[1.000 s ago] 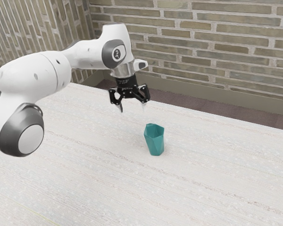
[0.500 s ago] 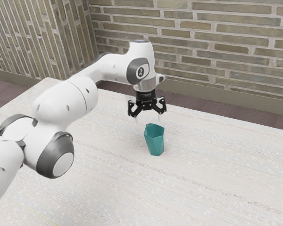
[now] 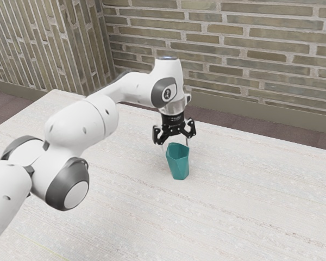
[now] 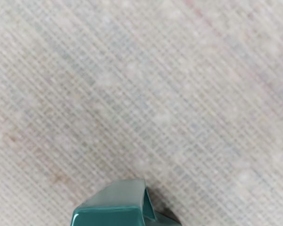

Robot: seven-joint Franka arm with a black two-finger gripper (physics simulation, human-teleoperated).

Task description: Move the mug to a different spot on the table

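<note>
My gripper (image 3: 173, 141) hangs just above the teal mug (image 3: 177, 161) on the pale table (image 3: 261, 206). Its two black fingers are spread wide and grip nothing. In the exterior view the fingertips sit at about the height of the mug's rim, one to each side of the opening. The mug stands directly below my gripper, a touch toward the exterior view's right of its centre line. I cannot tell whether either fingertip touches the rim.

The mug stands upright on its base. Its long axis runs vertically, in line with my downward-pointing hand, and its open mouth faces up toward my gripper. Its faceted walls narrow from the rim to the foot. I cannot make out a handle in the exterior view.

In the wrist view the mug (image 4: 125, 207) shows as a blurred teal edge close under my hand. The woven-looking table surface (image 4: 132, 94) spreads out beyond it.

My white arm (image 3: 98, 114) reaches in from the exterior view's left. A brick wall (image 3: 233, 43) runs behind the table, well beyond my gripper.
</note>
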